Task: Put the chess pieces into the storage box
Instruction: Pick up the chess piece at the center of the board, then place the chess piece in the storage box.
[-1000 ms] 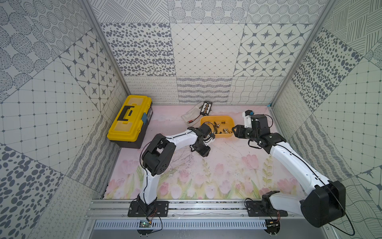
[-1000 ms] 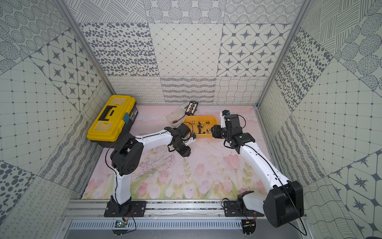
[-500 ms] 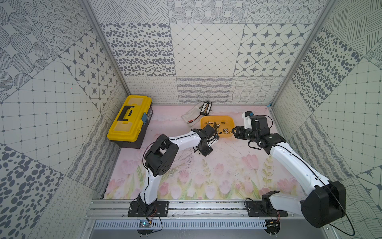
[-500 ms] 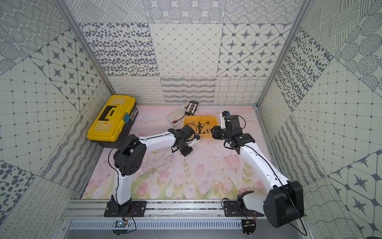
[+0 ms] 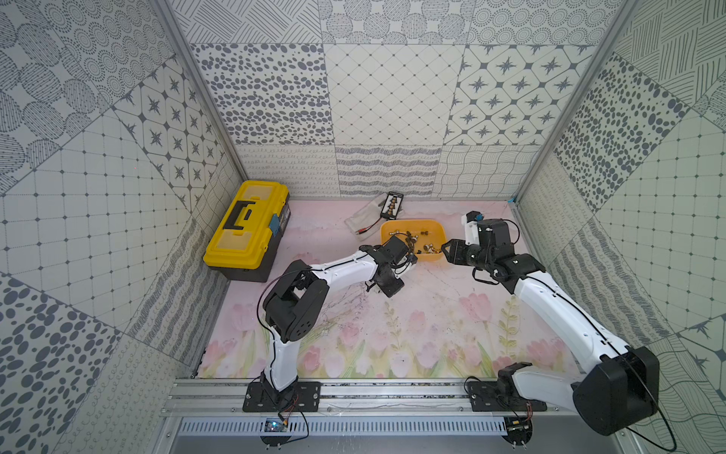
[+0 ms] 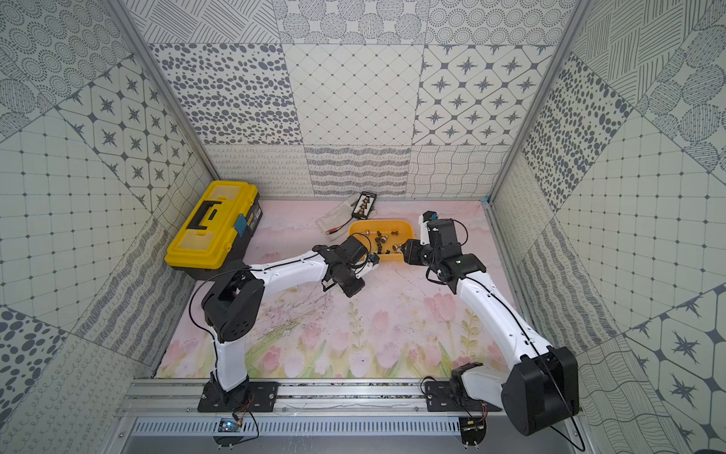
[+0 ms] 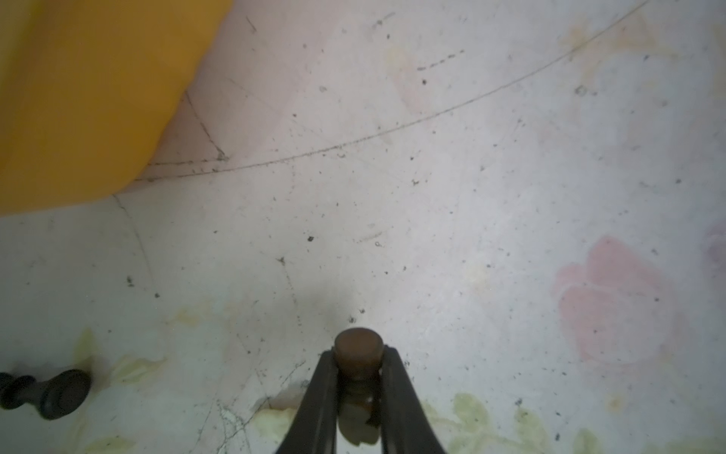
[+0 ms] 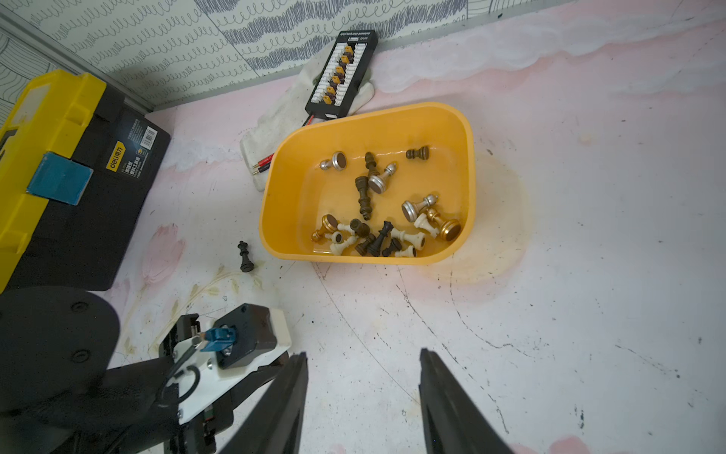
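The left gripper (image 7: 358, 359) is pinching a chess piece with a round brown base (image 7: 358, 344) between nearly shut jaws, low over the floral mat (image 7: 471, 196), and the base is pointing out past the tips. To carry it well, I think the arm should be lifting first, so that the piece is passing above the wall of the storage box (image 7: 78, 98), which is lying just beside. It should then be opening low over a bare part of the box floor, so that nothing is bouncing out. The right gripper (image 8: 363, 377) is standing half open and empty near the box, and it may be crossing the left arm's path. Many chess pieces (image 8: 379, 239) are already lying in the box, and one black piece (image 8: 245, 257) is waiting on the mat near its corner. The yellow toolbox (image 8: 51, 129), the white glove (image 8: 271, 122) and the black connector board (image 8: 341, 74) are lying aside.
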